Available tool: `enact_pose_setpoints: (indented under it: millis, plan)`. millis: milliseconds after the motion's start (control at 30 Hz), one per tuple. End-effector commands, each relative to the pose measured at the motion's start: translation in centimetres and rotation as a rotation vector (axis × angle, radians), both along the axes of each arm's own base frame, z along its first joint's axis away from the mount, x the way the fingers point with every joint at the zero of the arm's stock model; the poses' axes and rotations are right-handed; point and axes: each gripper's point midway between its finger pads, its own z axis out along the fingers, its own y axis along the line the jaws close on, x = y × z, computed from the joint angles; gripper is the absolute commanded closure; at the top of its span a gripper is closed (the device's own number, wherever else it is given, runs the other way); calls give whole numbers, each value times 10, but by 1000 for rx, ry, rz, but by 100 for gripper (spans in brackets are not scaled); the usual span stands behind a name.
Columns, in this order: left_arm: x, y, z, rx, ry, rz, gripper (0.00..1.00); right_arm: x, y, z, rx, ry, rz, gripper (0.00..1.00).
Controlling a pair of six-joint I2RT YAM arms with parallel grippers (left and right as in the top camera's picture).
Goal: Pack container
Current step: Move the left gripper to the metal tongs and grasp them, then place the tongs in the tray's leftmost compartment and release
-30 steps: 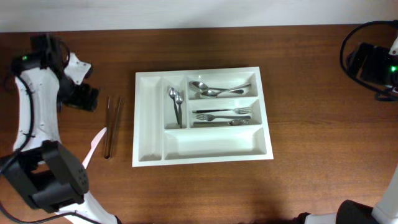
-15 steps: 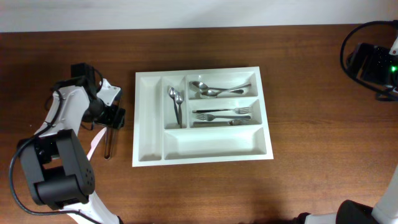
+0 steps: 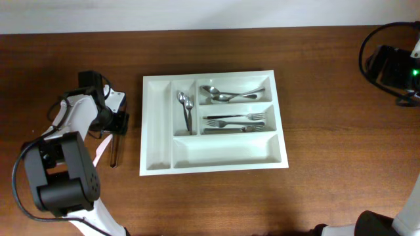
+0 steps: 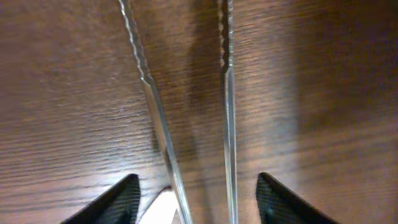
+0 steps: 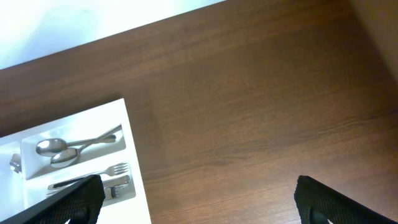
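Overhead view: brown wooden worktop (image 3: pixel 328 190) with the white container (image 3: pixel 157 167) lying flat near its middle, long sides running left to right.
Container, narrow upright compartment: two spoons (image 3: pixel 186 105) side by side, bowls toward the far edge.
Container, top wide compartment: more spoons (image 3: pixel 230 94), handles pointing right.
Container, middle wide compartment: forks (image 3: pixel 239 119) lying lengthways, tines pointing both ways.
Tongs (image 3: pixel 115 149): metal, flat on the worktop just left of the container, clear of its wall and roughly parallel to it.
White flat piece (image 3: pixel 102 147): on the worktop just beside the tongs, on the side away from the container; cannot tell what it is.
Left hand (image 3: pixel 120 122): low over the far part of the tongs.
Left hand, state: fingers (image 4: pixel 121 199) apart, one outside each arm of the tongs, with bare worktop showing between each finger and the nearest arm; not clamped on anything.
Left wrist view: both arms of the tongs run up between the fingertips, scalloped edges at the far ends.
Right hand (image 5: pixel 198 193): over the far right part of the worktop, well apart from the container.
Right hand, state: fingers (image 5: pixel 323 199) spread wide, worktop and the container's edge showing between them.
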Motion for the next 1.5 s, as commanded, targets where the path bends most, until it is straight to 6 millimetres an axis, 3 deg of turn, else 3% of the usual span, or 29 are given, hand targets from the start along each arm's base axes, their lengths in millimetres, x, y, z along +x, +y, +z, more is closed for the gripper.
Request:
enact_pose_setpoints:
  millis: [0,200,367,567,700,967,1067,1167,1367,1467]
  plan:
    - [-7,1,-18,-7,44,71,52,-3,1,7,-5,-21,3,1]
    - [-6,1,-27,-14,54,121,69,-3,1,7,-5,-21,3,1]
    - [-5,1,-26,-14,49,124,96,-3,1,7,-5,-21,3,1]
    - [-4,1,-13,-20,64,169,98,-3,1,7,-5,-21,3,1]
    - [3,2,20,-19,41,180,98,-3,1,7,-5,-21,3,1]
    - [21,4,124,-18,-135,242,98,-3,1,7,-5,-21,3,1]
    - [19,-13,146,-79,-180,256,98,-3,1,7,-5,-21,3,1]
    - [16,-42,154,-156,-176,274,98,-3,1,7,-5,-21,3,1]
    - [27,-110,145,-189,-189,141,98,-3,1,7,-5,-21,3,1]
    - [33,-133,135,-159,-194,120,98,-3,1,7,-5,-21,3,1]
